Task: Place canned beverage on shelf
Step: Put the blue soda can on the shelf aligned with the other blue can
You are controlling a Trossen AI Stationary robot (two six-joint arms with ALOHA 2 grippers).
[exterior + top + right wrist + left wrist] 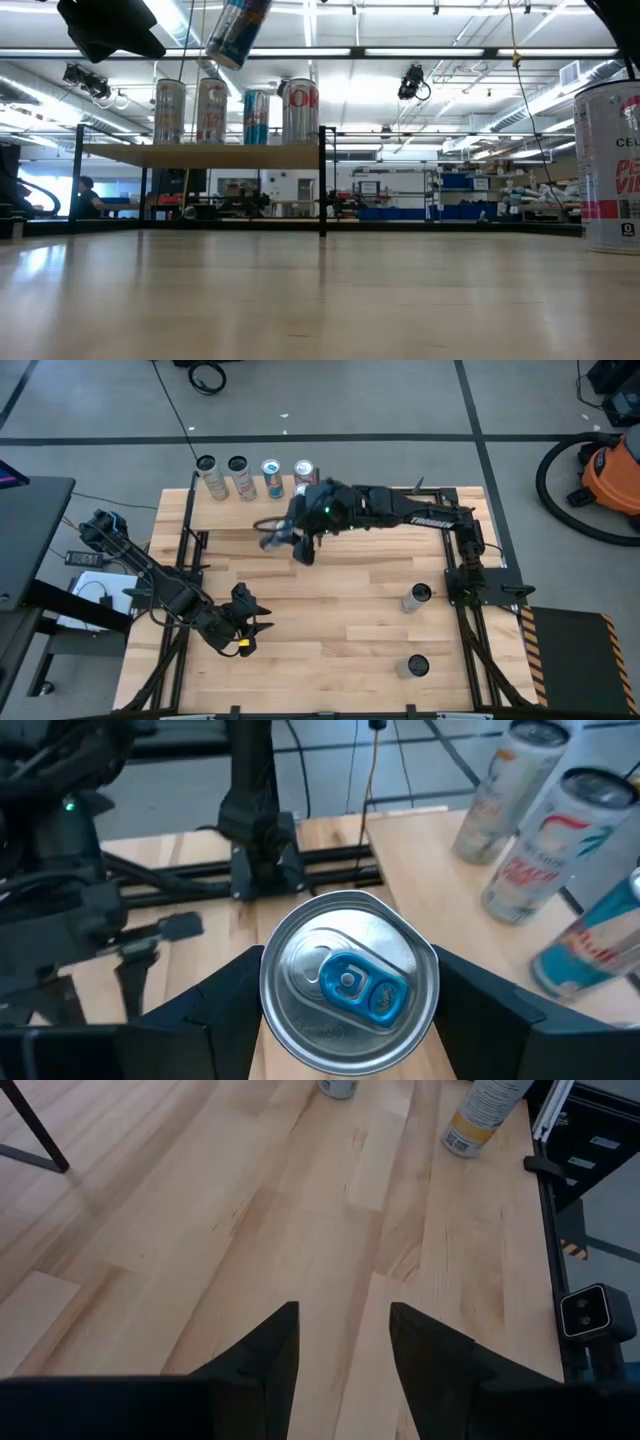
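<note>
Right end effector [345,1020] grips a can [348,982] w/ blue tab, held tilted in the air just in front of the shelf [400,508].
Shelf sits at the table's [340,630] far edge; 4 cans [255,477] stand in a row on its left part, 1 more in front of the rightmost, held can near them, not touching. Left end effector [342,1370] hangs low over table's near-left, fingers narrowly apart, empty. 2 more cans [417,630] stand on table's right side.
</note>
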